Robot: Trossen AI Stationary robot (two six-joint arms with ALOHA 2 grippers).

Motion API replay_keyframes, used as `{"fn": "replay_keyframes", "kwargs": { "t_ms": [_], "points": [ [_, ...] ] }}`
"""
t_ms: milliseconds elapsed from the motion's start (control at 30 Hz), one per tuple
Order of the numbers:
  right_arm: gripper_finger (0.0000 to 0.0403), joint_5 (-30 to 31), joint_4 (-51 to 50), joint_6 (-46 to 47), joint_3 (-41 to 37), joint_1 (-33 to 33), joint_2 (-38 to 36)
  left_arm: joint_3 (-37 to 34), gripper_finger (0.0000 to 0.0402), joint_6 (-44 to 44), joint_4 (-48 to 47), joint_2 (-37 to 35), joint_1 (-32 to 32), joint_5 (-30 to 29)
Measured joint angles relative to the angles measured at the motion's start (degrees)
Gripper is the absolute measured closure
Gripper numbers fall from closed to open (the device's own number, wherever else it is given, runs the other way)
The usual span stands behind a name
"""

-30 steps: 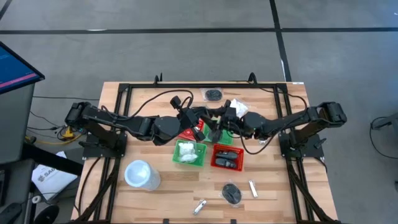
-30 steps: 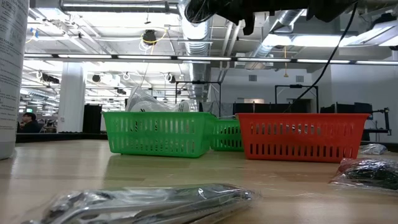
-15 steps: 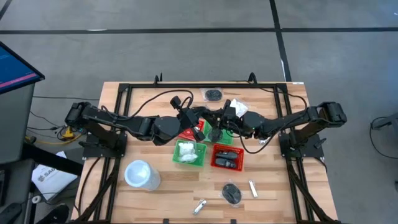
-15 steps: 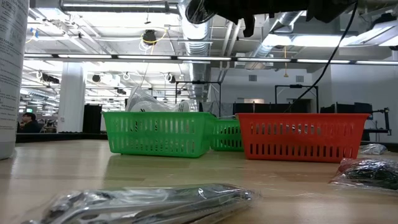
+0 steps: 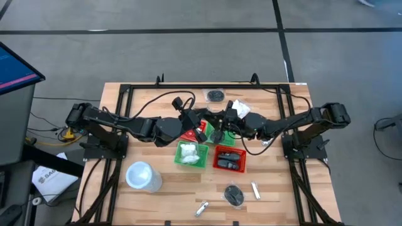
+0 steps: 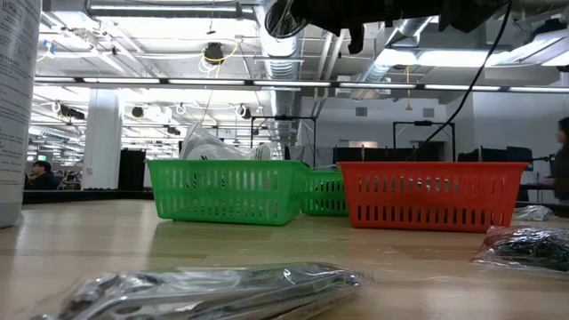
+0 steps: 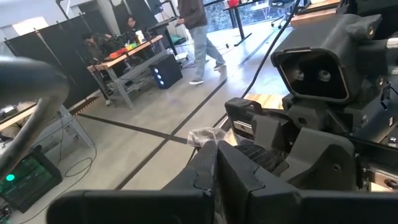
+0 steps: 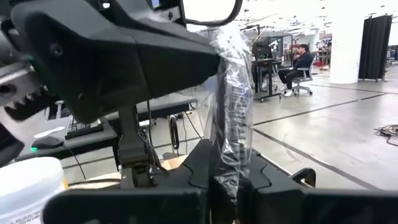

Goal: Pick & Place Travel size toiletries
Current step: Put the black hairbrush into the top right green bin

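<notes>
Clear crinkly wrap (image 8: 233, 93) stood upright between the closed fingers of the right end effector (image 8: 225, 180); it looked like a wrapped toiletry packet, though what was inside could not be made out. In the high view that packet (image 5: 233, 108) showed as a pale patch at the far middle of the surface (image 5: 157, 201), just above the far green basket (image 5: 218, 134). The left end effector (image 7: 214, 180) was right against it, fingers pressed shut on the wrap of the same packet, so the two wrists met almost nose to nose over the baskets.

Farther out, a near green basket (image 5: 190, 154) held white packets, a red basket (image 5: 229, 158) held dark pieces, and another red basket (image 5: 191, 134) lay partly hidden under the left arm. A black bundle (image 5: 215, 95) lay at the far edge, another (image 5: 234, 195) near the front with two silvery tubes (image 5: 201, 208) (image 5: 255, 189), and a white cup (image 5: 142, 176) stood front left.

The main risk was the thin wrap slipping, since the grip seemed to hold film rather than contents. With the arms this close, a careless move could also knock them together or snag a cable.
</notes>
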Motion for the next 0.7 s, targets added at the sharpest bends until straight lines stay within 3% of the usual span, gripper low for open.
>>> {"fn": "replay_keyframes", "kwargs": {
  "t_ms": [300, 700],
  "points": [
    [0.0385, 0.01, -15.04, -0.05, -0.07, -0.22, -7.2, 0.0, 0.0335, 3.04, -1.42, 0.0, -2.61, -6.07],
    [0.0385, 0.15, -42.05, 4.52, -0.04, 0.03, -13.46, 0.0, 0.0315, 1.12, -3.93, 0.0, -8.35, -4.43]
  ]
}}
